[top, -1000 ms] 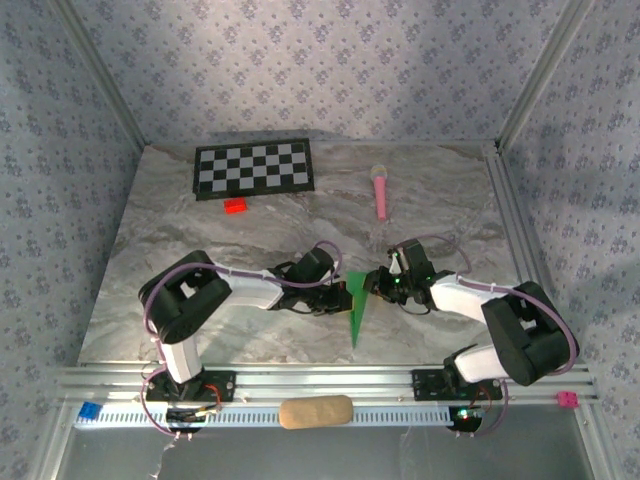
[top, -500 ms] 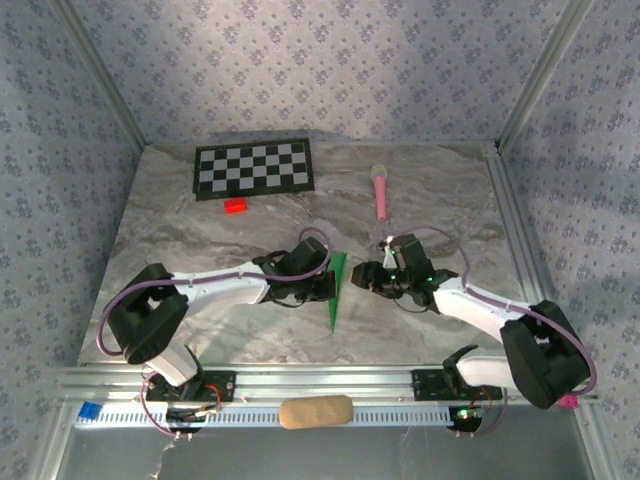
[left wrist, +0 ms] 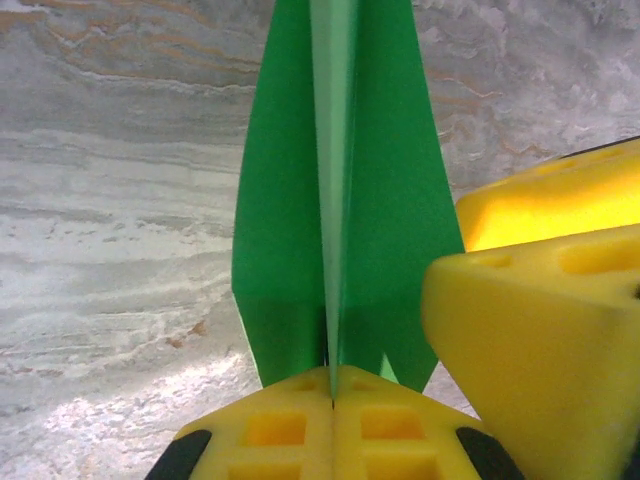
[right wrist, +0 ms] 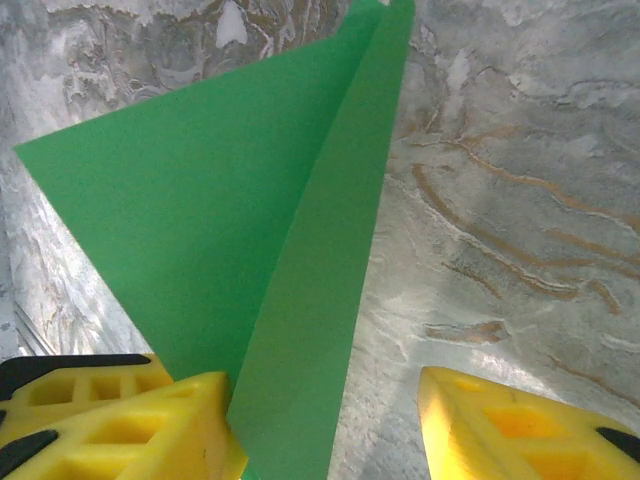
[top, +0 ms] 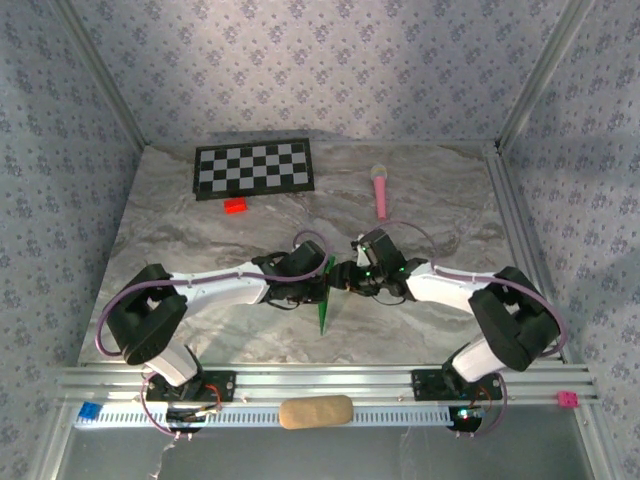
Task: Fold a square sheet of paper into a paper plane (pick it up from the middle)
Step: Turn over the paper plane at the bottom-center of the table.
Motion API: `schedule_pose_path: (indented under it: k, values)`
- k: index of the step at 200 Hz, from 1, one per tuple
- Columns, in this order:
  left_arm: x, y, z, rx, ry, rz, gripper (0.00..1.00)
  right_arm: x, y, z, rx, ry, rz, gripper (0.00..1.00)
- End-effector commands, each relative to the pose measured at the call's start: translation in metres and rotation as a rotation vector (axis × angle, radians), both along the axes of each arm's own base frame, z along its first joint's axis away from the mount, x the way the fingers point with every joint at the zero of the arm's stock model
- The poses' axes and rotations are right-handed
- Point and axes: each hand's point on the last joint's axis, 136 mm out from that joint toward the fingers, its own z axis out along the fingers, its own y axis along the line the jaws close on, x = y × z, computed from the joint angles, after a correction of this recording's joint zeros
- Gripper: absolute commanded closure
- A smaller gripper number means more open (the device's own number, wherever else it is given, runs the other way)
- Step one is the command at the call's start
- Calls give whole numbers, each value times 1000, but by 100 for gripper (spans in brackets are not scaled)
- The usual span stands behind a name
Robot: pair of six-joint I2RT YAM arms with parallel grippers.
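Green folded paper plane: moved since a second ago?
Yes. The green folded paper plane shifted left: its near tip lined up with the right end of the tan block, now with its middle.

Grey marbled table [top: 450, 200], checkerboard [top: 253, 167] at far left, red block [top: 235, 206] beside it, pink toy microphone [top: 381, 190] far right

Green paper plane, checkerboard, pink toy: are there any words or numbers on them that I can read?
There is no text to read in these pictures.
Paper plane: plain green, nothing written on it.
Checkerboard: just black and white squares, no letters or numbers.
Pink toy and red block: too small to tell if they have any marks.
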Motion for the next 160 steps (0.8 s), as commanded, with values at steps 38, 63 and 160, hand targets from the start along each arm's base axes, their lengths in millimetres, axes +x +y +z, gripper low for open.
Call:
schedule_pose_path:
  k: [38, 63, 160]
  values:
    - [2, 3, 9, 8, -29, -5, 100, 2, 1, -13, -72, 34, -15, 59]
    - [1, 4, 6, 20, -19, -6, 99, 1, -3, -20, -78, 45, -28, 71]
    - [-5, -7, -10, -2, 54, -25, 90, 1, -6, -31, -22, 80, -64, 92]
